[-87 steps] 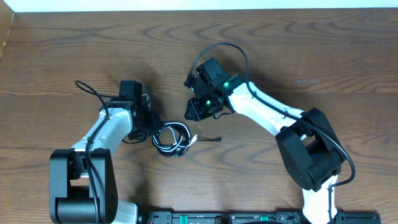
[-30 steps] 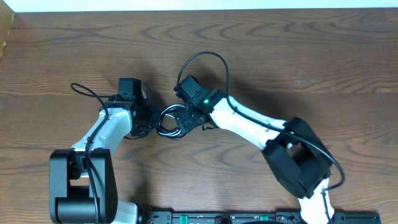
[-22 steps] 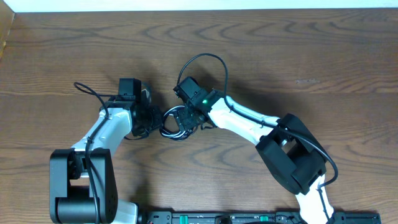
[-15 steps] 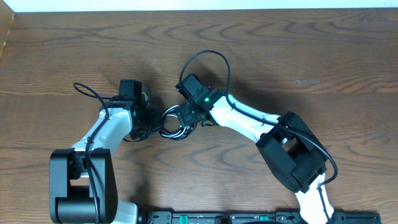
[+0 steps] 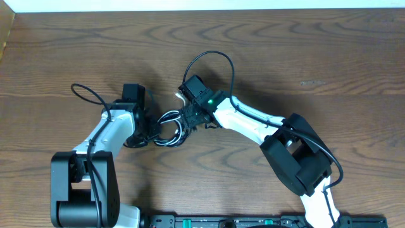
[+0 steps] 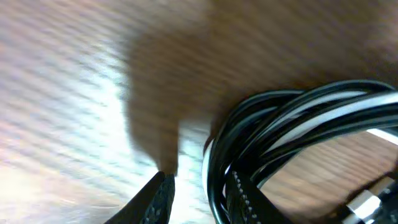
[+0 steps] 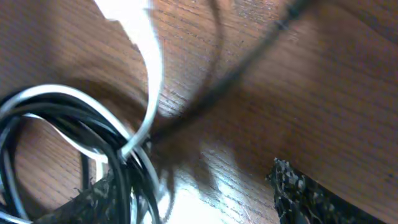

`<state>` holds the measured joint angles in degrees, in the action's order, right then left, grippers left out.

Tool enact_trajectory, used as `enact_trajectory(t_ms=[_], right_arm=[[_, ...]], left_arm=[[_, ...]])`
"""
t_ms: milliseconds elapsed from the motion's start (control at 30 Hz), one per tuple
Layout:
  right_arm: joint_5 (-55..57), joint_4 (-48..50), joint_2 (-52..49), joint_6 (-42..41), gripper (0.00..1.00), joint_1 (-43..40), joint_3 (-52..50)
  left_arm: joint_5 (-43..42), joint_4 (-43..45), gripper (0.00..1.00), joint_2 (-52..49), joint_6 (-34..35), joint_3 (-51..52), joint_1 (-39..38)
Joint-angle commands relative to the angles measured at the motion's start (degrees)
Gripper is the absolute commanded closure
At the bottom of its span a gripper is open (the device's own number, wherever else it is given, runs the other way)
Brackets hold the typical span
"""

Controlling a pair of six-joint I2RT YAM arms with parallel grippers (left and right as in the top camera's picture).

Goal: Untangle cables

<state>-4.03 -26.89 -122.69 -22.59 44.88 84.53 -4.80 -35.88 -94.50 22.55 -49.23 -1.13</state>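
The cables (image 5: 168, 121) lie as a small coil of black and white loops on the wooden table between my two grippers. My left gripper (image 5: 150, 126) meets the coil's left side. In the left wrist view its jaws (image 6: 202, 200) stand apart, with black strands (image 6: 214, 177) beside the right finger (image 6: 245, 199) and bare table showing by the left one. My right gripper (image 5: 190, 116) is over the coil's right side. Its jaws (image 7: 205, 199) are wide, the looped cables (image 7: 121, 168) against the left finger (image 7: 93, 202). A white plug end (image 7: 127, 12) sticks up at the top.
Thick black wires of the arms arch above the right wrist (image 5: 212, 60) and beside the left arm (image 5: 85, 94). Both arm bases (image 5: 82, 183) stand near the front edge. Bare wood table (image 5: 316, 57) spreads behind and to the right.
The right gripper has come down from behind onto the coil's right side, its jaws opening wide. The left gripper has opened, and the coil has slid slightly left.
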Motion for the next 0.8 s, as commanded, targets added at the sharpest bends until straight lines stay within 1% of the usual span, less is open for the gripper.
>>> enact_trajectory(t_ms=[0,100,133,167,200,333,433,533,633,767], right_arm=[[0.9,-0.3,-3.0,-1.0,0.36,-0.3,-0.3],[0.9,-0.3,-3.2,-1.0,0.36,-0.4,-0.3],[0.7,0.0,-3.2,-0.6,0.32,-0.4,-0.3],[-1.7,1.2,-3.2,2.5,0.28,-0.4,-0.3],[-3.8,2.2,-3.2,4.3,0.28,-0.4,-0.3],[-9.0,4.7,-3.2,5.9,0.26,-0.4,-0.3],[-8.9,5.2,-3.5,7.4,0.24,-0.2,-0.3],[-7.1,7.3,-4.7,9.3,0.23,0.0,-0.3],[-2.7,9.6,-7.1,9.6,0.24,1.0,-0.3],[-2.5,10.1,-9.7,9.6,0.23,1.4,-0.3]], left_arm=[[7.3,-0.9,0.69,-0.7,0.7,0.3,0.2],[7.4,-1.0,0.69,-0.7,0.7,0.3,0.2],[7.3,-0.7,0.69,-0.7,0.7,0.3,0.2],[6.7,0.0,0.69,-0.7,0.7,0.3,0.2],[6.8,0.4,0.69,-0.7,0.7,0.3,0.2],[6.7,2.0,0.69,-0.7,0.7,0.3,0.2],[5.4,3.5,0.69,-0.7,0.0,0.3,0.2],[0.9,5.9,0.69,-0.7,-2.6,0.3,0.2],[1.0,7.7,0.69,-0.7,-2.6,0.3,0.2],[1.2,7.7,0.69,-0.7,-2.6,0.3,0.2]])
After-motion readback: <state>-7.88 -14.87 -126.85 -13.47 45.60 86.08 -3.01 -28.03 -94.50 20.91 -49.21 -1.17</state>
